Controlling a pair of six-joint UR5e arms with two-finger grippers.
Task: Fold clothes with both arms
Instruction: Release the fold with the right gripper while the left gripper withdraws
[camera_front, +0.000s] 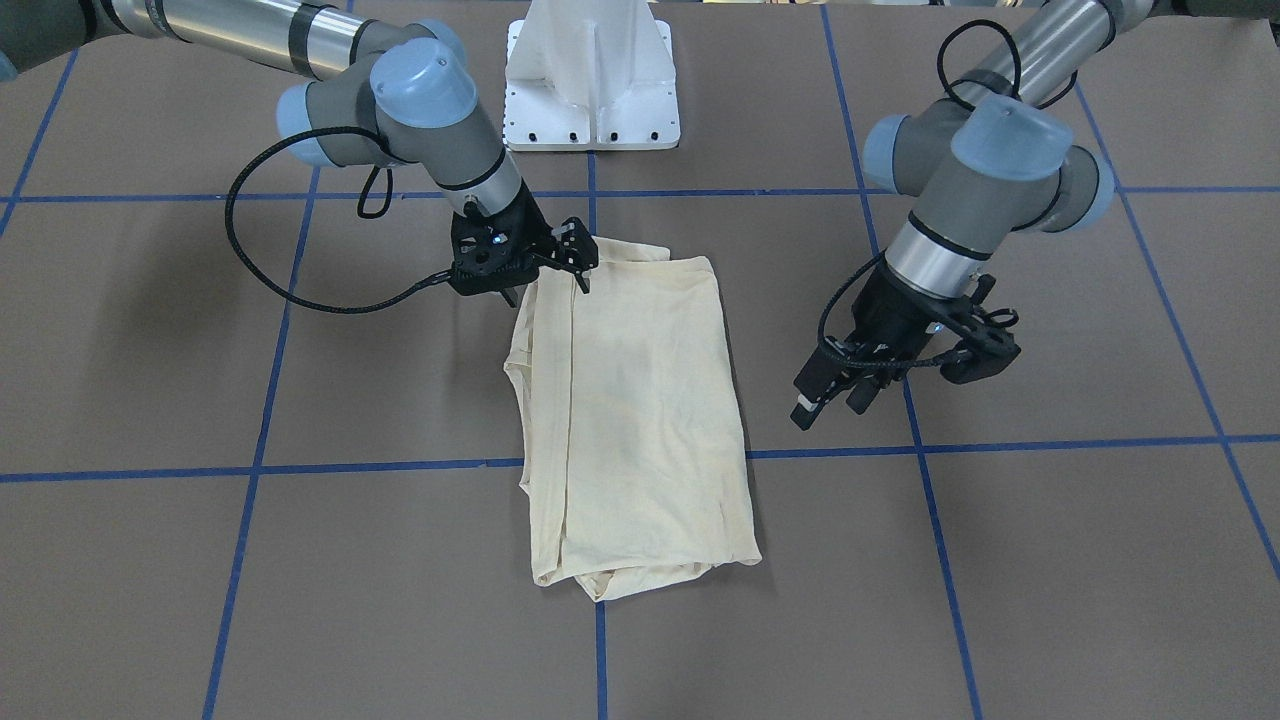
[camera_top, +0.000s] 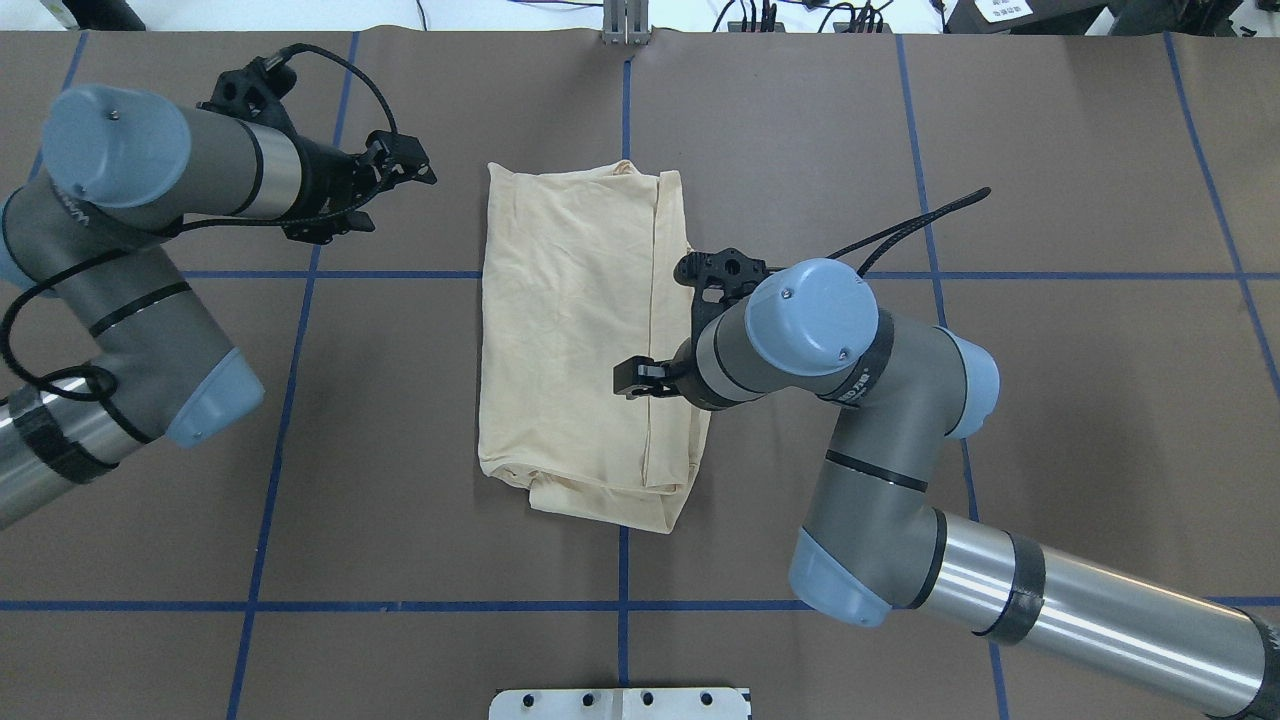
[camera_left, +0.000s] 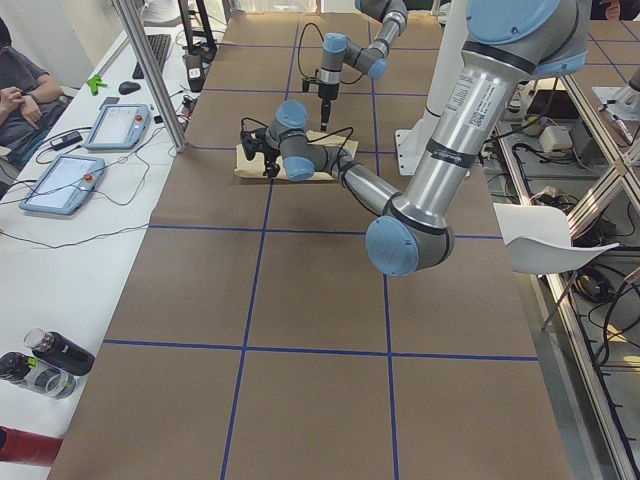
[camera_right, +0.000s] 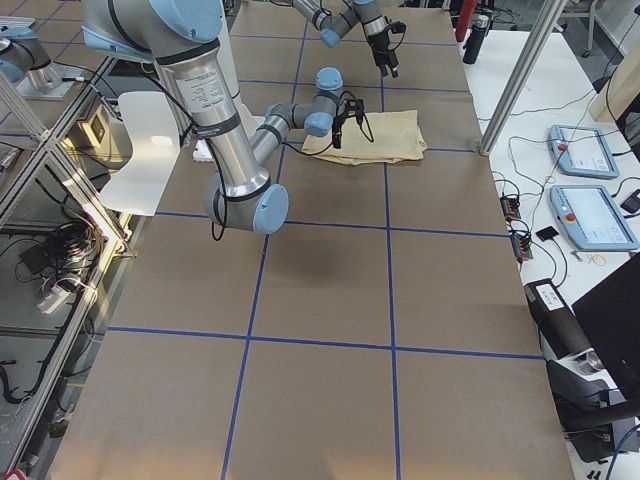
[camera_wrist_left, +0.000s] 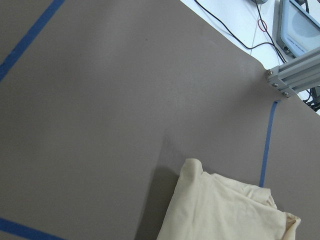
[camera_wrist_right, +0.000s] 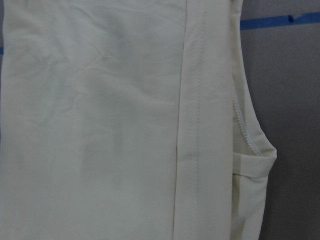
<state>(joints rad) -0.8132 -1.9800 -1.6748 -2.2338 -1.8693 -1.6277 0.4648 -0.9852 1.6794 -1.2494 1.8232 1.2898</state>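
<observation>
Pale cream-yellow T-shirt (camera_top: 570, 320) lies folded into a long rectangle, stitched hem lengthwise, mid-surface (camera_top: 1050, 400); right end effector (camera_front: 545, 288) spread over its corner, left end effector (camera_top: 385, 190) spread, apart.

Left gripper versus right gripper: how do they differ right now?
The left gripper hangs over bare table beside the shirt; the right gripper is low at the shirt's robot-side end. The left gripper's jaws stand apart and empty; the right's do too. Both are black two-finger grippers.
</observation>
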